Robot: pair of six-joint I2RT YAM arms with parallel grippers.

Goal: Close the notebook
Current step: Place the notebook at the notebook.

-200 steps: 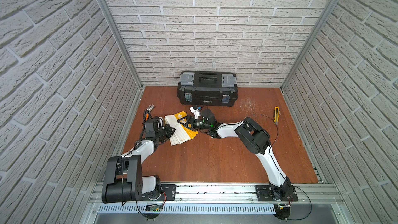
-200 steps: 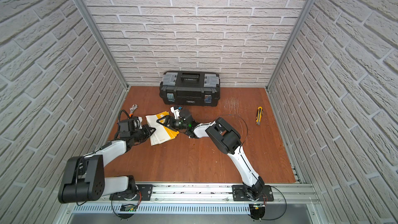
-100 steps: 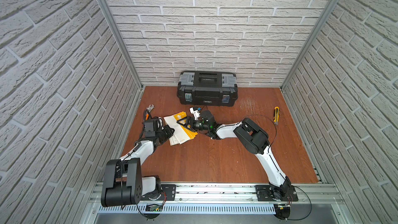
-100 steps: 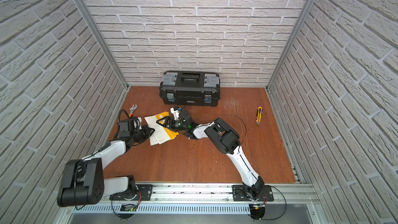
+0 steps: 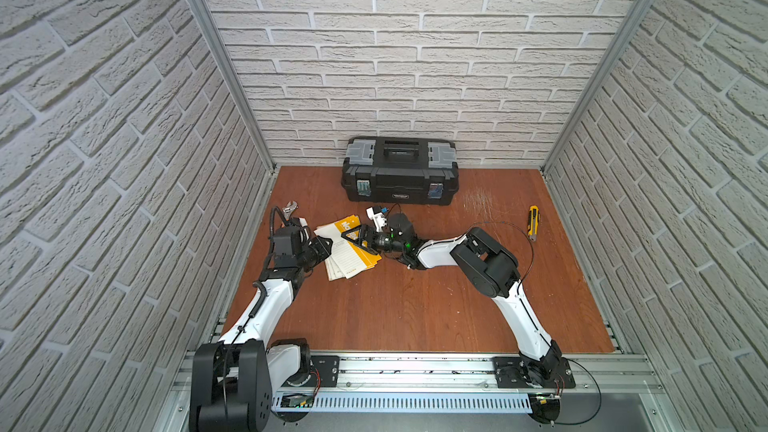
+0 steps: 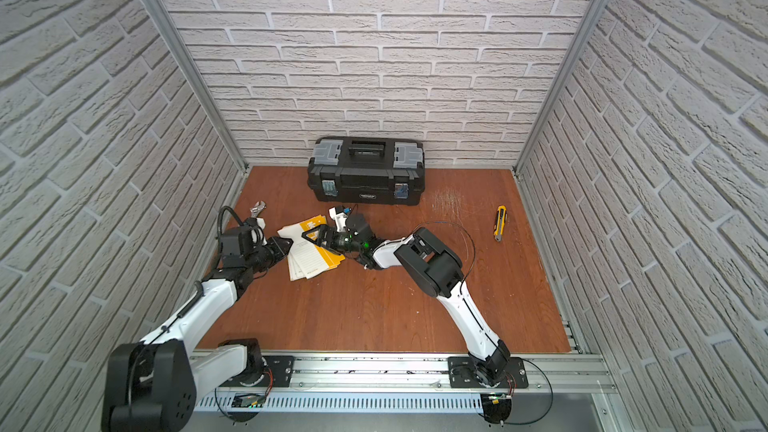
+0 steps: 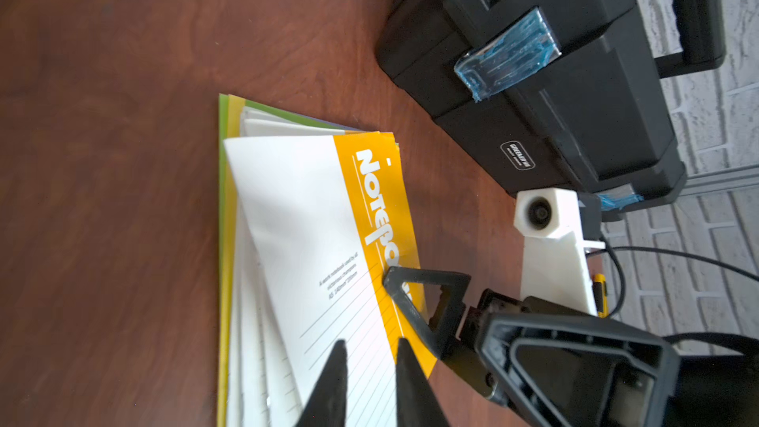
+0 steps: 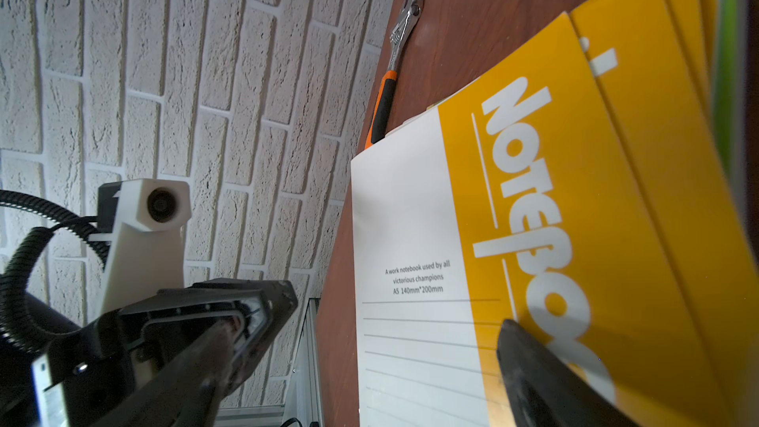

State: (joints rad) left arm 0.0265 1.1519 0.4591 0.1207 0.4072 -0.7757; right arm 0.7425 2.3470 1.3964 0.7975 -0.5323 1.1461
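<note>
L claw (image 7: 369, 361): jaws only narrowly apart, nothing between them, tips hang just over the white part of the notebook (image 7: 312, 219) cover. R claw (image 5: 354, 238): seems wide, one finger (image 8: 534, 375) lies on the yellow strip of the cover. Notebook is on the worktop (image 5: 415, 305) between both claws, in front of the toolbox (image 5: 399, 178). Cover is down, but pages fan out under it. Imo: R should press there, L should back out straight w/o catching the cover edge, then flatten the cover.
</note>
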